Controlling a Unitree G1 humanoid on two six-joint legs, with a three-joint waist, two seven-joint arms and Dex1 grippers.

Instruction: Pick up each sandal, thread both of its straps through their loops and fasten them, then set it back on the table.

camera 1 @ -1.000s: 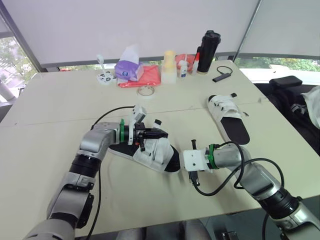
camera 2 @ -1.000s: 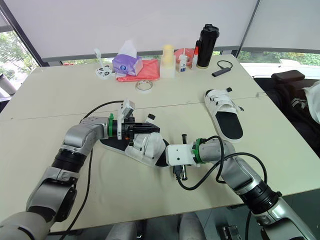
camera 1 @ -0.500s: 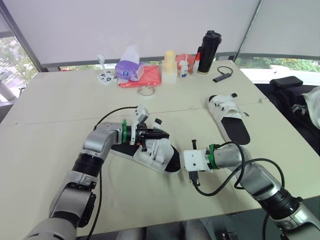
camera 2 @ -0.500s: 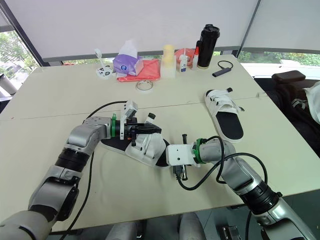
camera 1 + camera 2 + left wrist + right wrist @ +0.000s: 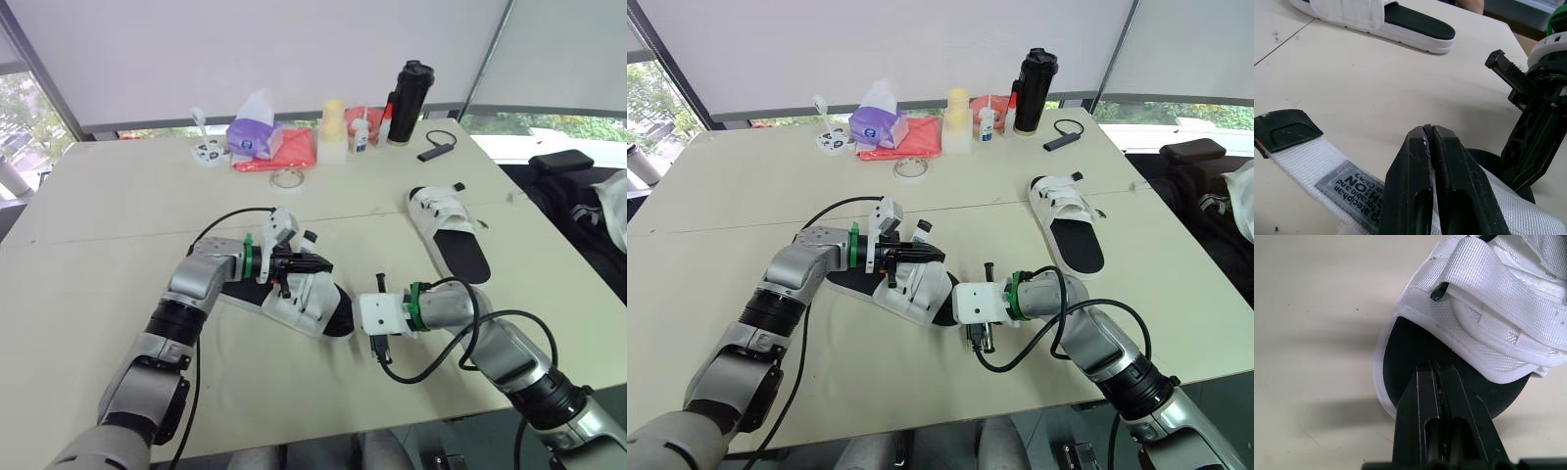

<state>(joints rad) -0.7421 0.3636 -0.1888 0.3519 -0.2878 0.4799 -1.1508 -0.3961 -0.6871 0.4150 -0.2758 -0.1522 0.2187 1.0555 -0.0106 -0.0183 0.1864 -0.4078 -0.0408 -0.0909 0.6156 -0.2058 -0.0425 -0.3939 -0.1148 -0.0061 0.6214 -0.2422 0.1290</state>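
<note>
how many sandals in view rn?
2. The near sandal lies at the front middle of the table, under the left gripper. The far sandal lies farther back on the robot's right. None looks hidden.

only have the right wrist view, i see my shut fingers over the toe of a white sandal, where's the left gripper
Observer: The left gripper is shut too, sitting over the straps of that same sandal.
Operator: straps fastened?
Observer: One strap is loose; its black-tipped end sticks out past the left fingers.
Operator: and the other sandal
Observer: The second sandal lies flat on the table, farther out on the robot's right, with neither gripper touching it.
</note>
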